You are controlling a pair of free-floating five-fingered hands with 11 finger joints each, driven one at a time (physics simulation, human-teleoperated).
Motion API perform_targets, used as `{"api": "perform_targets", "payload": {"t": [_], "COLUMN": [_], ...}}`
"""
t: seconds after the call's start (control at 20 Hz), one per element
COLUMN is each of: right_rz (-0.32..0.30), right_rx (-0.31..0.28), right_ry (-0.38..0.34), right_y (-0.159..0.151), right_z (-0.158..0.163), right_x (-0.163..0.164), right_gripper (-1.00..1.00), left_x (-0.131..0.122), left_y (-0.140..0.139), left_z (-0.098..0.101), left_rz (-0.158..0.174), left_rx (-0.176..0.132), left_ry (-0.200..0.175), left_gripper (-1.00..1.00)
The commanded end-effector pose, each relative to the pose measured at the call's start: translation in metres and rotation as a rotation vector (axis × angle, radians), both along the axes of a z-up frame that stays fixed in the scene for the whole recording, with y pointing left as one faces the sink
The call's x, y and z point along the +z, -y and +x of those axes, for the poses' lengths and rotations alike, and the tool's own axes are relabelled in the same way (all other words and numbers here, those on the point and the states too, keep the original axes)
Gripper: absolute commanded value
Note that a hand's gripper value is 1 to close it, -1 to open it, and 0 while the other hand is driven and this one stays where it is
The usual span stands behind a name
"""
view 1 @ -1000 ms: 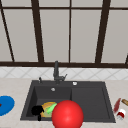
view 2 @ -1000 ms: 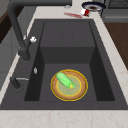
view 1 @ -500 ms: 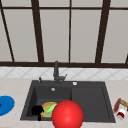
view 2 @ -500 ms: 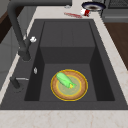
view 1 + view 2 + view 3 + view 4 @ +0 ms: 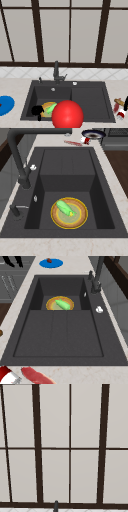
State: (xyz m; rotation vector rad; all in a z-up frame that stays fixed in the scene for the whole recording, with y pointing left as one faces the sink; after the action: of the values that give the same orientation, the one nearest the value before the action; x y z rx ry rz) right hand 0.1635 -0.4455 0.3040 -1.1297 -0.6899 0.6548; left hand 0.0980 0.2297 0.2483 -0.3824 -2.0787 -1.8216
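My left hand (image 5: 37, 110) hangs at the front left corner of the dark sink (image 5: 105, 100), with nothing in it. In the right side view its fingers (image 5: 10, 261) point down in front of the grey cabinets, straight and apart. In the basin just right of the hand lies a round orange plate (image 5: 46, 108) with a green vegetable (image 5: 51, 108) on it. The plate (image 5: 80, 218) and vegetable (image 5: 64, 208) rest on the basin floor, also seen as plate (image 5: 51, 303) and vegetable (image 5: 63, 304). A big red ball (image 5: 67, 114) sits at the front, covering part of the plate.
A dark faucet (image 5: 56, 71) stands behind the basin. A blue plate (image 5: 5, 105) with a small red bit (image 5: 49, 260) lies on the left counter. On the right counter lie a red-and-white item (image 5: 121, 113), a red strip (image 5: 116, 107) and a dark bowl (image 5: 93, 133).
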Motion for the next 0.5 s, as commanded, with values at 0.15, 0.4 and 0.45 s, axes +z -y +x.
{"api": "perform_targets", "payload": {"t": [0.15, 0.4, 0.45], "right_rz": [-0.023, -0.019, -0.019], "right_rx": [0.099, 0.117, 0.121], "right_ry": [0.034, 0.013, 0.012], "right_y": [-0.024, -0.045, -0.05], "right_z": [0.0, -0.001, -0.002], "right_x": [0.017, 0.038, 0.041], "right_gripper": [1.0, 1.0, 1.0], "left_x": [0.0, 0.0, 0.0], "left_y": [0.0, 0.0, 0.0], "left_z": [0.0, 0.0, 0.0], "left_rz": [0.0, 0.0, 0.0], "left_rx": [0.0, 0.0, 0.0], "left_ry": [0.0, 0.0, 0.0], "left_gripper": [0.0, 0.0, 0.0]}}
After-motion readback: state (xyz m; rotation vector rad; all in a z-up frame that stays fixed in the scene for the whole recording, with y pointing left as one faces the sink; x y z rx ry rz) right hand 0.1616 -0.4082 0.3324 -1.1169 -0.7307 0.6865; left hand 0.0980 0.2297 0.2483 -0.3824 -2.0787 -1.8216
